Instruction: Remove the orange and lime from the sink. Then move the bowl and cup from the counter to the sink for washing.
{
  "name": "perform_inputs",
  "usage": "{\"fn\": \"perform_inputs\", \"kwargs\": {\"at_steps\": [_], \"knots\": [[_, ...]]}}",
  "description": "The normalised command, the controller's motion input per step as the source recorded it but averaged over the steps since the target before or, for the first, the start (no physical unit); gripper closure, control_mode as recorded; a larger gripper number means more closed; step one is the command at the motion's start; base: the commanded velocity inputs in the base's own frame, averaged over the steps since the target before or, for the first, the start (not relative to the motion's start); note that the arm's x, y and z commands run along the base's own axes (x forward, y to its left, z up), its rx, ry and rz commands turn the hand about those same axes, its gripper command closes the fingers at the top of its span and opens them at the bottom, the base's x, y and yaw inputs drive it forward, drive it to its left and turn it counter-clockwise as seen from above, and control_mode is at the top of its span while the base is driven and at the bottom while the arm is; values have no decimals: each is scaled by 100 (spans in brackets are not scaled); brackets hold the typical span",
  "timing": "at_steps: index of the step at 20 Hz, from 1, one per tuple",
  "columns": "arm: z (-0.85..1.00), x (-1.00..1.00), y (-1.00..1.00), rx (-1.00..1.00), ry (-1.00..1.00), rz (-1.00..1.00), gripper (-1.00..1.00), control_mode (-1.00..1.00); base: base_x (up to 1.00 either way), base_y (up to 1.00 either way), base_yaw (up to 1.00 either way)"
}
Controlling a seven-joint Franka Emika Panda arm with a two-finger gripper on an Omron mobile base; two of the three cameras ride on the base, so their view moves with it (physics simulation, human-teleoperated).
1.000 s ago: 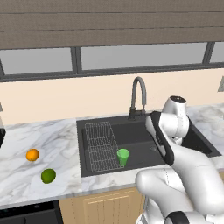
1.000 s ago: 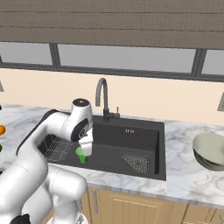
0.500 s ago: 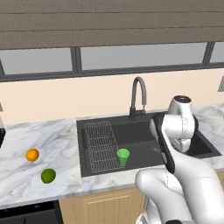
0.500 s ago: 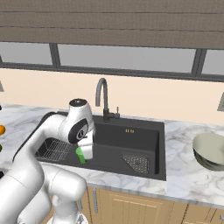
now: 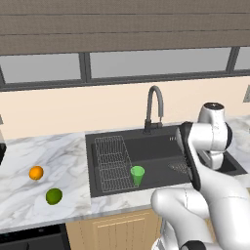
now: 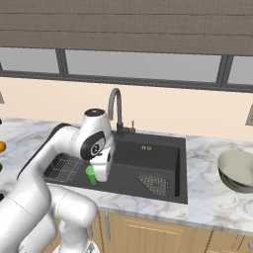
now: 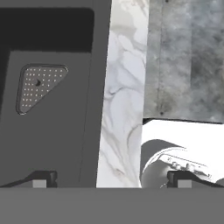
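Observation:
The orange and the lime lie on the counter left of the sink. Inside the sink, beside the wire rack, the green cup stands upright. In the right base view the hand partly hides the cup. The pale bowl sits on the counter right of the sink. My gripper hangs above the basin, pointing down. In the hand view my gripper is open with nothing between its fingertips, over the sink's front rim.
The curved faucet rises behind the basin. A triangular drain lies in the sink floor. A strip of marble counter runs along the sink's front edge, and grey floor lies beyond it.
The arm's wrist has swung a little to the right over the sink. The cup, orange, lime and bowl have stayed put, and the gripper has stayed open.

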Motion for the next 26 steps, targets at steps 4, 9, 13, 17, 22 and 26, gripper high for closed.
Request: {"fn": "perform_inputs", "kwargs": {"at_steps": [4, 9, 13, 17, 22, 26], "knots": [[16, -8, -32, -1, 3, -35, -100, -100, 0, 0, 0], [14, -8, -30, -1, 0, -41, -100, -100, 0, 0, 0], [7, -11, -28, 0, -7, -35, -100, -100, 0, 0, 0], [2, -12, -23, -2, -13, -25, -100, -100, 0, 0, 0], [0, -3, -22, -7, -21, -18, -100, -100, 0, 0, 0], [0, 2, -21, -10, -22, -14, -100, -100, 0, 0, 0]]}}
